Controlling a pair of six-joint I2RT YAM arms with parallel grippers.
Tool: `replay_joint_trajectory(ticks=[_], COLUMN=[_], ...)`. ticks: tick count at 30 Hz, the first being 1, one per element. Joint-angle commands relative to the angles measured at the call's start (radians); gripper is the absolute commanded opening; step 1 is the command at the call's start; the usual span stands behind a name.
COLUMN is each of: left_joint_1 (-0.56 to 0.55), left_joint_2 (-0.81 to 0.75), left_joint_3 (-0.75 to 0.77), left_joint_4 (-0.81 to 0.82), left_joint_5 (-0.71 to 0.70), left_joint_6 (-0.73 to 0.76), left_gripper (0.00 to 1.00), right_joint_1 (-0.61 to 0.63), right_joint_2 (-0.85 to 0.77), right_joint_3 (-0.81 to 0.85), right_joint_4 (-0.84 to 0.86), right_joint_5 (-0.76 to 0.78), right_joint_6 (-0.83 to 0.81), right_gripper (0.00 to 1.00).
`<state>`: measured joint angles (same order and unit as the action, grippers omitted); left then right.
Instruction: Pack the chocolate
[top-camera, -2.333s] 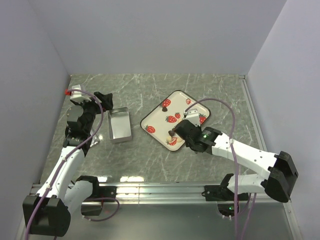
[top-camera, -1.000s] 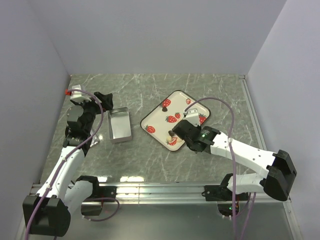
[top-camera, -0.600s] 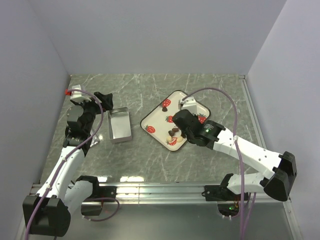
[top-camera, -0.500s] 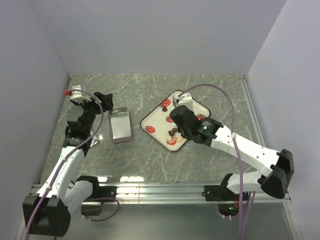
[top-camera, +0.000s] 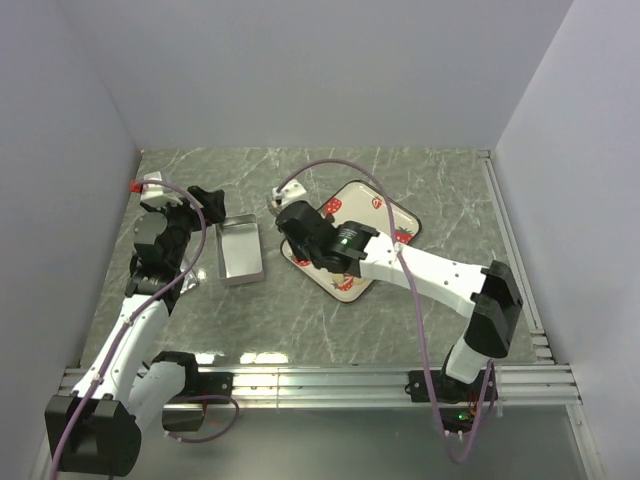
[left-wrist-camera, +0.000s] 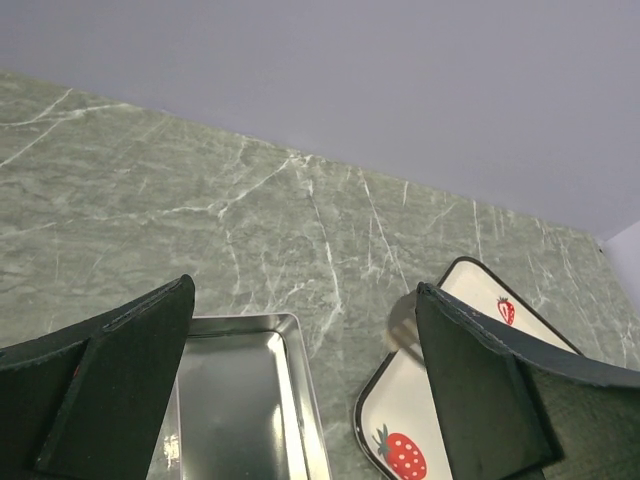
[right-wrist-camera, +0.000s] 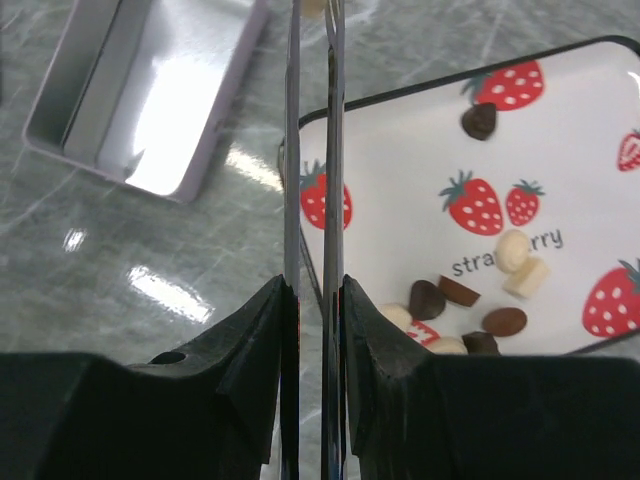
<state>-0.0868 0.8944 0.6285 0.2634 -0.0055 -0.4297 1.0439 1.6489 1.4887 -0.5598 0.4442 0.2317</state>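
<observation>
Because the tin sits left of the tray, overhead my right gripper hangs between them. Right wrist: clamped on a cream chocolate for delivery, I judge; other chocolates lie on the tray. Left wrist: left gripper gapes empty beside the tin.

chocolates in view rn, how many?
10. One cream piece pinched in the right gripper; on the tray: a lone dark one, two cream by the lettering, six clustered at its near corner. More may be hidden.
</observation>
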Motion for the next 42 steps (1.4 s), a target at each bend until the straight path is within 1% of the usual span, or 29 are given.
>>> replay_joint_trajectory(ticks=[1, 6, 10, 14, 17, 18, 22, 30, 37, 42], left_joint_1=[-0.005, -0.005, -0.007, -0.005, -0.007, -0.007, -0.005, -0.007, -0.007, -0.007], left_joint_2=[-0.006, -0.008, -0.006, -0.003, -0.003, -0.002, -0.005, -0.008, -0.006, -0.008], left_joint_3=[0.008, 0.007, 0.007, 0.008, 0.008, 0.008, 0.008, 0.005, 0.007, 0.007], left_joint_4=[0.016, 0.019, 0.017, 0.017, 0.019, 0.019, 0.017, 0.014, 0.013, 0.008], left_joint_5=[-0.022, -0.021, -0.022, -0.016, -0.014, -0.016, -0.019, -0.025, -0.027, -0.033], left_joint_6=[0.008, 0.008, 0.009, 0.009, 0.009, 0.009, 0.011, 0.009, 0.011, 0.009], left_gripper=[0.99, 0.99, 0.99, 0.99, 0.99, 0.99, 0.99, 0.99, 0.99, 0.99], right_joint_1=[0.028, 0.059, 0.071, 0.074, 0.084, 0.085, 0.09, 0.091, 0.088, 0.058], right_joint_2=[0.018, 0.034, 0.057, 0.078, 0.097, 0.103, 0.126, 0.135, 0.106, 0.037], right_joint_3=[0.077, 0.088, 0.097, 0.116, 0.13, 0.142, 0.162, 0.173, 0.13, 0.035], right_joint_4=[0.049, 0.066, 0.061, 0.058, 0.058, 0.054, 0.049, 0.044, 0.038, 0.06], right_joint_5=[-0.045, -0.113, -0.134, -0.14, -0.153, -0.153, -0.154, -0.156, -0.099, -0.073], right_joint_6=[-0.046, -0.064, -0.066, -0.068, -0.071, -0.072, -0.075, -0.075, -0.065, -0.043], right_gripper=[0.22, 0.22, 0.23, 0.26, 0.31, 0.34, 0.38, 0.41, 0.4, 0.4])
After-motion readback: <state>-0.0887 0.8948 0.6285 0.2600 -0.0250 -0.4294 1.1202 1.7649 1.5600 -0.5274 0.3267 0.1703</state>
